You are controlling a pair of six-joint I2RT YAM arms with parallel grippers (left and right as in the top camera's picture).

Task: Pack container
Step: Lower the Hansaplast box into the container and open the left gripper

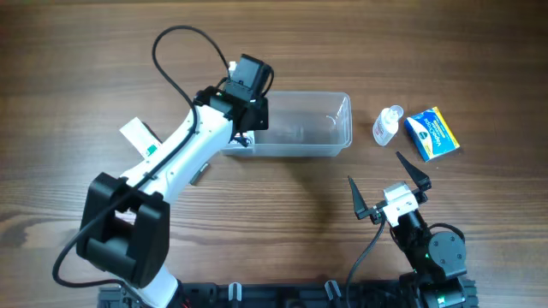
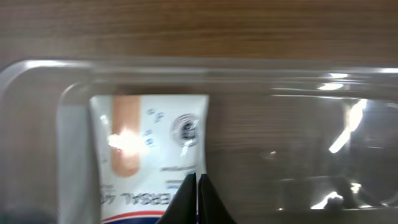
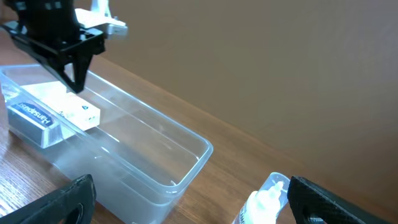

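Observation:
The container (image 1: 342,128) is a clear shallow tub lying across the far middle of the table; it also shows in the left wrist view (image 2: 186,65) and the right wrist view (image 3: 205,149). A white plaster box (image 2: 149,143) lies flat at its left end (image 3: 78,112). My left gripper (image 1: 246,128) hangs over that end, its fingers shut together, tips (image 2: 198,186) pointing down at the box's edge (image 3: 76,87). The white box is marked Hansaplast (image 3: 34,121), seen through the wall. My right gripper (image 1: 390,184) is open and empty (image 3: 193,199) near the front right.
A small clear bottle (image 1: 387,124) lies right of the container, between my right fingers in the right wrist view (image 3: 264,202). A blue box (image 1: 432,134) lies further right. A flat white packet (image 1: 137,133) lies left of the left arm.

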